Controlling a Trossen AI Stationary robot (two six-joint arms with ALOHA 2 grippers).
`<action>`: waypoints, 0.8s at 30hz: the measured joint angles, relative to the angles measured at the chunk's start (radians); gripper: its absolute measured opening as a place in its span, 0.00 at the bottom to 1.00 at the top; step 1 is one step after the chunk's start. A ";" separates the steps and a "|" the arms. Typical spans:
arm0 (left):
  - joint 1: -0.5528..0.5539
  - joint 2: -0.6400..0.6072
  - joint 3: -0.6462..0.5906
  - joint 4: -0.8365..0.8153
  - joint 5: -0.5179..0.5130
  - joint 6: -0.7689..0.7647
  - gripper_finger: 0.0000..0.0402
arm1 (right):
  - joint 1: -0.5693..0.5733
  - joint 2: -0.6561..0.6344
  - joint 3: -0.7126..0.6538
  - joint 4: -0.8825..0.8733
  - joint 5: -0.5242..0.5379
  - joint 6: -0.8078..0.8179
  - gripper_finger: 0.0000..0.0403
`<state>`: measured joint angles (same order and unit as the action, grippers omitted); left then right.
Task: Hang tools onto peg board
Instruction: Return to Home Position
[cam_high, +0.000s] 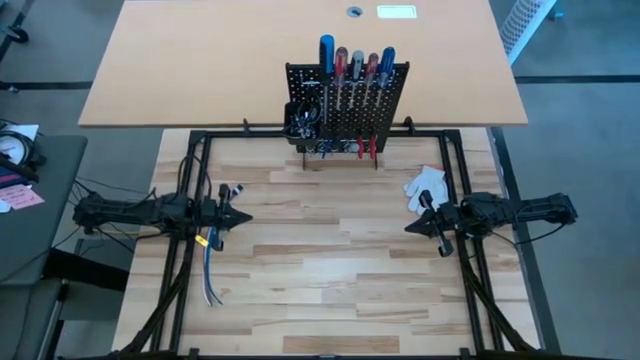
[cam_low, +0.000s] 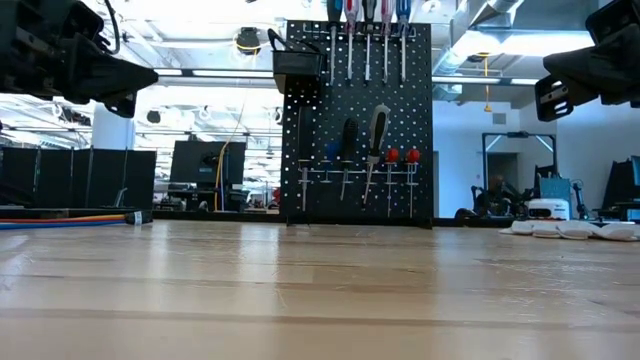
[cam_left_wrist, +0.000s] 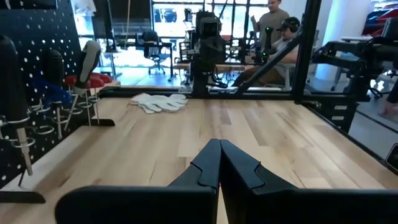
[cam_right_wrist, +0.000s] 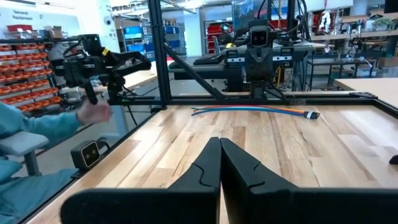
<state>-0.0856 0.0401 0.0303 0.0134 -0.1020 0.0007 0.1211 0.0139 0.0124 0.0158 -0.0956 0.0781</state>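
Observation:
The black peg board (cam_high: 350, 100) stands upright at the table's far edge. Screwdrivers with blue, red and grey handles (cam_high: 355, 62) stick up from its top rail. More tools hang on its face in the low view (cam_low: 360, 150), among them a black-handled one and two red-handled ones. A black box bin (cam_high: 302, 118) is on its left side. My left gripper (cam_high: 245, 215) is at the table's left, shut and empty, pointing level toward the right. My right gripper (cam_high: 410, 227) is at the table's right, shut and empty, pointing level toward the left.
A white glove (cam_high: 425, 186) lies on the table near my right gripper. A bundle of blue and orange cables (cam_high: 210, 262) lies by my left gripper. A black frame (cam_high: 200, 140) borders the wooden table. People sit beyond the table in the wrist views.

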 joint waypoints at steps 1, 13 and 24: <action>0.000 0.000 0.000 0.001 0.000 0.000 0.00 | 0.000 0.000 0.000 0.001 0.000 -0.015 0.02; 0.000 -0.001 0.000 0.000 -0.002 -0.001 0.00 | -0.005 0.000 -0.001 0.015 0.000 -0.182 0.02; 0.000 -0.001 0.000 0.000 -0.003 -0.001 0.00 | -0.005 0.000 -0.001 0.017 0.000 -0.184 0.02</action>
<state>-0.0856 0.0391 0.0303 0.0139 -0.1046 -0.0002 0.1162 0.0139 0.0113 0.0330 -0.0959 -0.1059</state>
